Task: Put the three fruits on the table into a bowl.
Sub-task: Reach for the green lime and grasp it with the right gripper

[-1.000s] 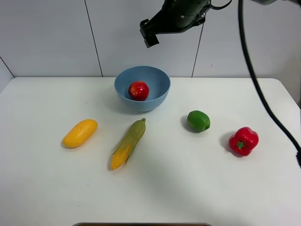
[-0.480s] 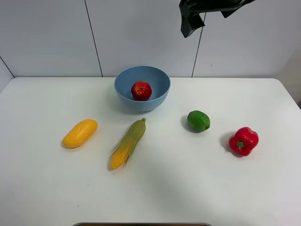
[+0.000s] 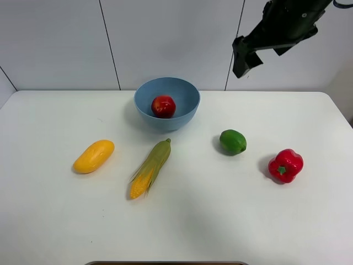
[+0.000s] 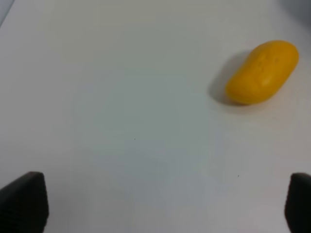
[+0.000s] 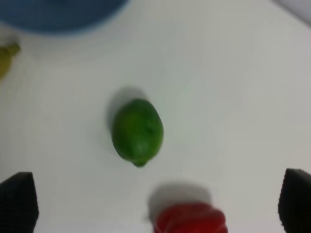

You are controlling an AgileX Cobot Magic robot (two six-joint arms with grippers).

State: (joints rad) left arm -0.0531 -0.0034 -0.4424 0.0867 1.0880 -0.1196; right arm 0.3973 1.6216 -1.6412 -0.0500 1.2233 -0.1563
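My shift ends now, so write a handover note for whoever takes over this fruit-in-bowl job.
Left gripper: open, empty, above the table, mango in its wrist view.
Right gripper: open, empty, raised high, lime in its wrist view.
Done: pomegranate is in the bowl.
Left to do: mango and lime, both on the table, go in the bowl; corn and pepper stay.

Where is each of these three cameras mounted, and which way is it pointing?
High camera: above the table, looking down at the bowl; right arm shows.
Left wrist: on the left arm, facing down at the mango; left fingertips show.
Right wrist: on the right arm, facing down at the lime; right fingertips show.
Shared: high and right wrist both see the lime.
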